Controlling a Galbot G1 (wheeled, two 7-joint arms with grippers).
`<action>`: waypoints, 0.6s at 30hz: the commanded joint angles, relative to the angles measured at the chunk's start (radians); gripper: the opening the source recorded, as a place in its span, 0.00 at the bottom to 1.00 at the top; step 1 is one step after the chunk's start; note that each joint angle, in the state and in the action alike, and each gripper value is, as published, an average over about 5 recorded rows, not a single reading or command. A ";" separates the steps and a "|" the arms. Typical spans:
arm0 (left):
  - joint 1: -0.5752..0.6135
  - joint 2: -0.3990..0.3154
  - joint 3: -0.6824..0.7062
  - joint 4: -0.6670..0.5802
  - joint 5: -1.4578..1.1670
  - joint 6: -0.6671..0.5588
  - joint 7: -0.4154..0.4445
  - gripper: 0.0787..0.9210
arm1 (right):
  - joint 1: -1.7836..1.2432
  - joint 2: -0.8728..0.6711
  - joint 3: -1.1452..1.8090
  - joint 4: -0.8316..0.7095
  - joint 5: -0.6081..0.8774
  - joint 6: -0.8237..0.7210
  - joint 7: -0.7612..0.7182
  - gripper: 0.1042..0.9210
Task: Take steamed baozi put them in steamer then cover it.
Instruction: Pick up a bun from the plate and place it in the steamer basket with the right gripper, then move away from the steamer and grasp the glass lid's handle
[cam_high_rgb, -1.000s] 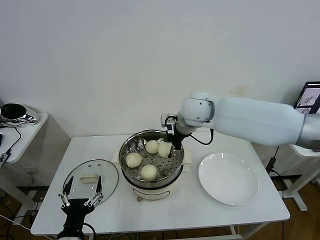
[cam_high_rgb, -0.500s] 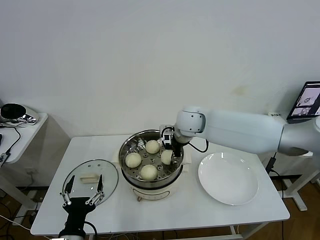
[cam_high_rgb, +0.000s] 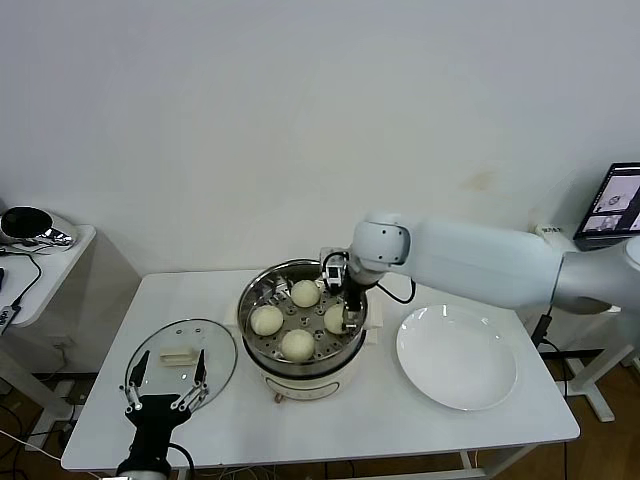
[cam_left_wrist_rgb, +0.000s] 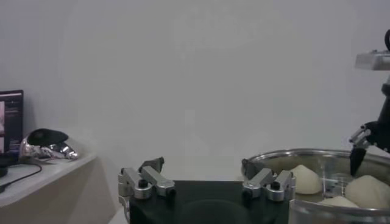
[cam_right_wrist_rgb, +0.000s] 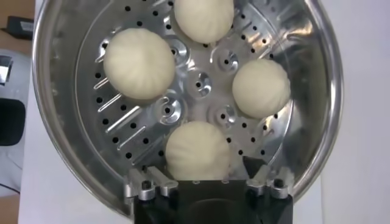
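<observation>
The steamer (cam_high_rgb: 244, 312) stands at the table's middle, and four steamed baozi (cam_high_rgb: 297, 344) lie on its perforated tray (cam_right_wrist_rgb: 198, 82). My right gripper (cam_high_rgb: 347, 308) hangs inside the pot's right side, open. Its fingers (cam_right_wrist_rgb: 255, 164) stand apart on either side of one baozi (cam_right_wrist_rgb: 197, 152), which rests on the tray. The cover (cam_high_rgb: 207, 343), a glass lid with a cream handle, lies flat on the table to the left of the steamer. My left gripper (cam_high_rgb: 163, 392) waits open at the lid's near edge with nothing between its fingers (cam_left_wrist_rgb: 144, 178).
A white plate (cam_high_rgb: 457, 357) lies on the table to the right of the steamer. A side table with a shiny metal object (cam_high_rgb: 30, 225) stands at the far left. A laptop screen (cam_high_rgb: 616, 198) shows at the far right.
My right gripper came down with a baozi on the right side of the steamer tray and opened. That baozi now lies on the tray. The left arm has not moved.
</observation>
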 joint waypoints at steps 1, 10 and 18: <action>-0.005 0.005 -0.003 -0.001 -0.006 0.006 -0.003 0.88 | 0.052 -0.162 0.148 0.149 0.068 0.028 0.018 0.88; -0.018 0.014 -0.006 0.004 -0.046 0.095 -0.062 0.88 | -0.472 -0.493 0.539 0.376 0.182 0.419 0.517 0.88; -0.021 0.024 -0.012 0.037 0.012 0.085 -0.050 0.88 | -1.294 -0.474 1.299 0.403 -0.013 0.750 0.648 0.88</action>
